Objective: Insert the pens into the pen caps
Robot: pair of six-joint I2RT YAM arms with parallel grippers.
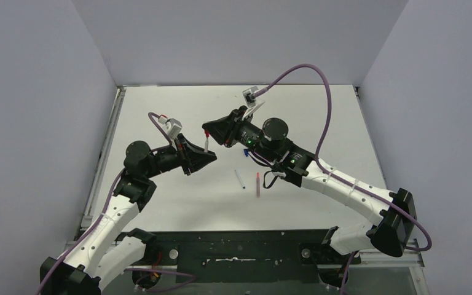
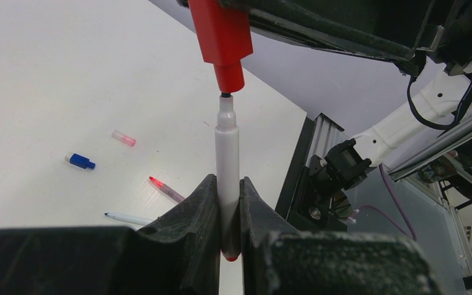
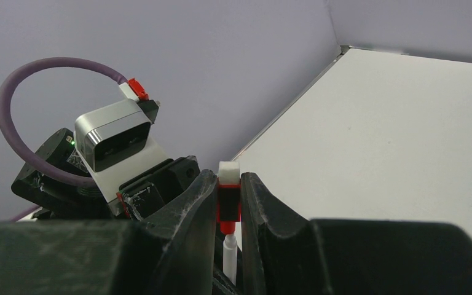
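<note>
Grips a smooth white pen (image 2: pixel 226 153) upright in the left gripper (image 2: pixel 227 184), jaws closed tight on the barrel, tip at the mouth of a blocky red cap (image 2: pixel 221 37) just above. Clamps that cap in the right gripper (image 3: pixel 228 178), jaws closed on it. Beyond the left gripper, on the matte white table (image 1: pixel 319 117): two loose pens, pinkish pen (image 2: pixel 168 190) and blue-tipped pen (image 2: pixel 128 217); two stubby caps, blue cap (image 2: pixel 81 161) and pink cap (image 2: pixel 123 137). Grey walls (image 1: pixel 239 37) around.
</note>
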